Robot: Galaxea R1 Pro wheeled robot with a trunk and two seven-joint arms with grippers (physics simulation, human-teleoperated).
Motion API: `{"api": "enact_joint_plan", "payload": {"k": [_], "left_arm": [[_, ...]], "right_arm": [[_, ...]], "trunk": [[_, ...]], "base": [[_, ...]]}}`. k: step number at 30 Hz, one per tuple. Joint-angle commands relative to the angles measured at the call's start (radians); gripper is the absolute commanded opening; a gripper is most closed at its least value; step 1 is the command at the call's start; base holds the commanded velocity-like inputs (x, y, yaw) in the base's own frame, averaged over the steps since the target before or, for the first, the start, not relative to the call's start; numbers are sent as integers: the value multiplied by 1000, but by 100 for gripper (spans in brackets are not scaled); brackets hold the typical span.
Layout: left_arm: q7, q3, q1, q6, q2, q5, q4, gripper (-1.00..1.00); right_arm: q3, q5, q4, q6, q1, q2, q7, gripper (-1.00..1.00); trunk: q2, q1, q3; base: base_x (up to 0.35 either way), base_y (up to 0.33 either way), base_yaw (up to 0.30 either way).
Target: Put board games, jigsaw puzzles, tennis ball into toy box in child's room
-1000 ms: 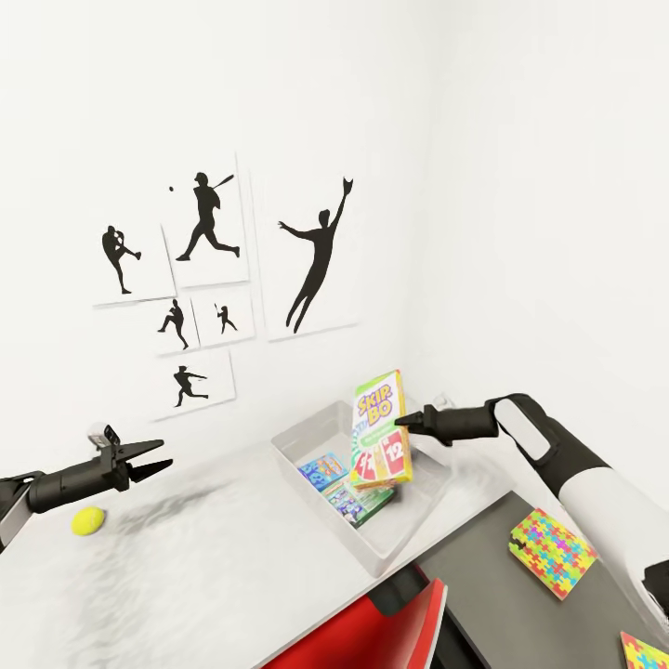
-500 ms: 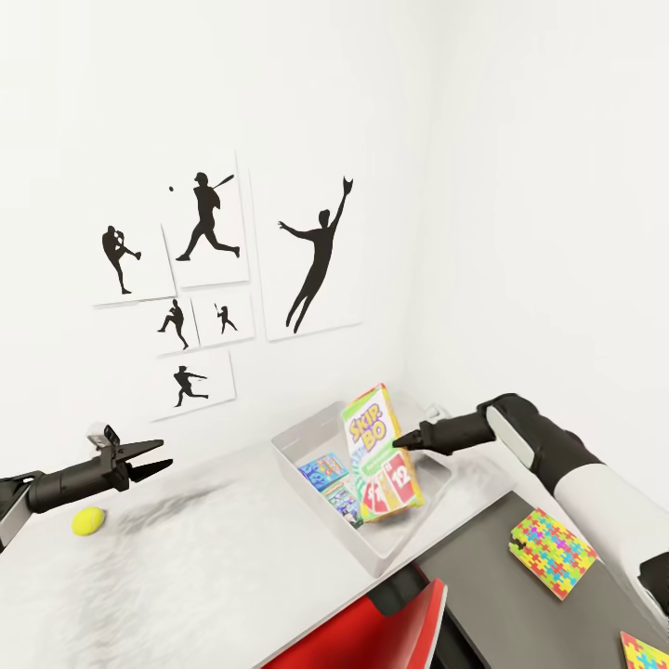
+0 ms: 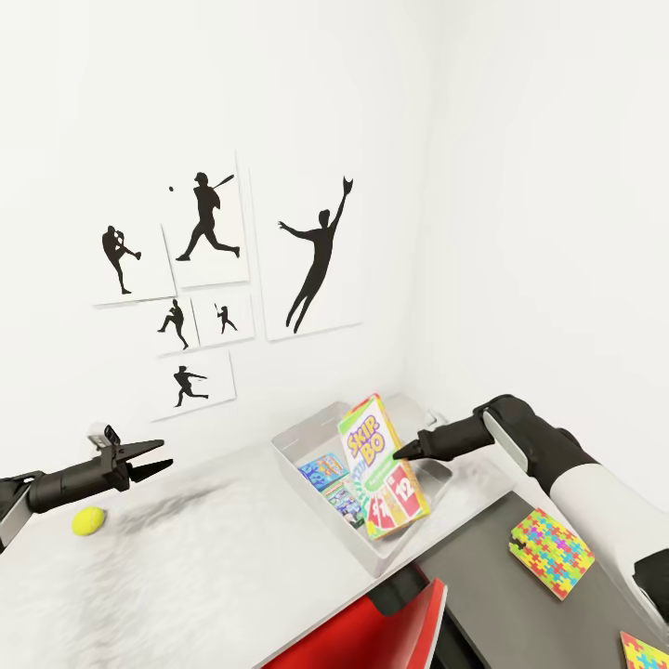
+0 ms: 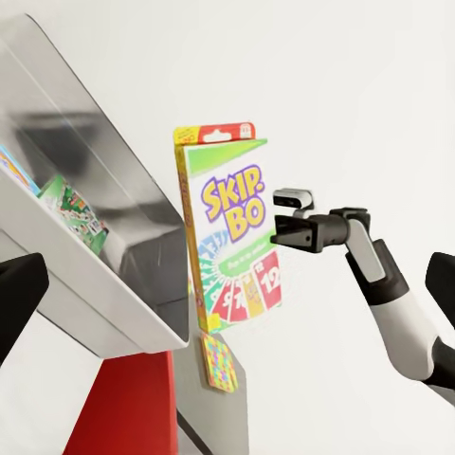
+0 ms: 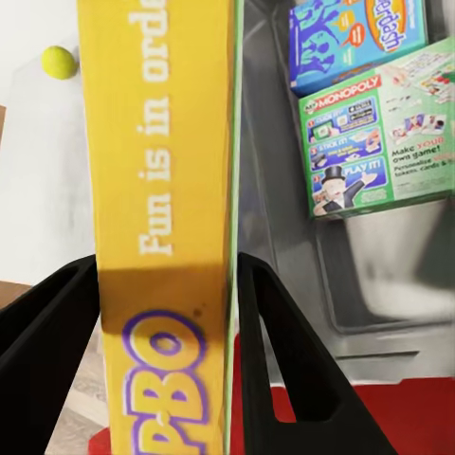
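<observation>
Skip-Bo box [image 3: 382, 465], clamped edgewise in the right pincer [image 3: 401, 452], now tilts lower into the toy box [image 3: 307, 429] at the desk's [image 3: 204, 567] far right. Right wrist view reveals Monopoly box [image 5: 365, 142] inside. Left pincer [image 3: 160, 455] gapes above tennis ball [image 3: 88, 521].

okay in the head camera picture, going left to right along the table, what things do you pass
left gripper → tennis ball → toy box → Skip-Bo box → right gripper → jigsaw puzzle
</observation>
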Motion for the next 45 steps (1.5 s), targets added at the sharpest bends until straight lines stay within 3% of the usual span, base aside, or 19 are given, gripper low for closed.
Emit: {"api": "enact_joint_plan", "payload": {"k": [1,11,16,18,20,24,27,42,45], "left_arm": [[-4,0,0,11,0,0,0,100],[-4,0,0,11,0,0,0,100],[-4,0,0,11,0,0,0,100],[-4,0,0,11,0,0,0,100],[-4,0,0,11,0,0,0,100],[-4,0,0,10,0,0,0,100],[-4,0,0,10,0,0,0,100],[-4,0,0,10,0,0,0,100],[-4,0,0,10,0,0,0,100]], "right_arm": [[3,-1,1,3,-1,-1,4,-100],[4,2,3,3,-3,10,-3,-100],[4,13,8,3,-44,28,-9,-100],[5,31,27,3,-62,47,-11,-100],[5,81,75,3,-90,76,-12,-100],[3,170,141,-13,-128,108,-12,-100],[2,191,158,-40,-136,119,-11,-100],[1,202,206,-56,-147,107,6,-100],[1,205,208,-57,-149,104,41,-100]], "trunk": [[-1,0,-1],[-1,0,-1],[-1,0,-1],[-1,0,-1],[-1,0,-1],[-1,0,-1],[-1,0,-1],[-1,0,-1],[-1,0,-1]], "base": [[0,0,0],[0,0,0],[0,0,0],[0,0,0],[0,0,0],[0,0,0],[0,0,0],[0,0,0],[0,0,0]]}}
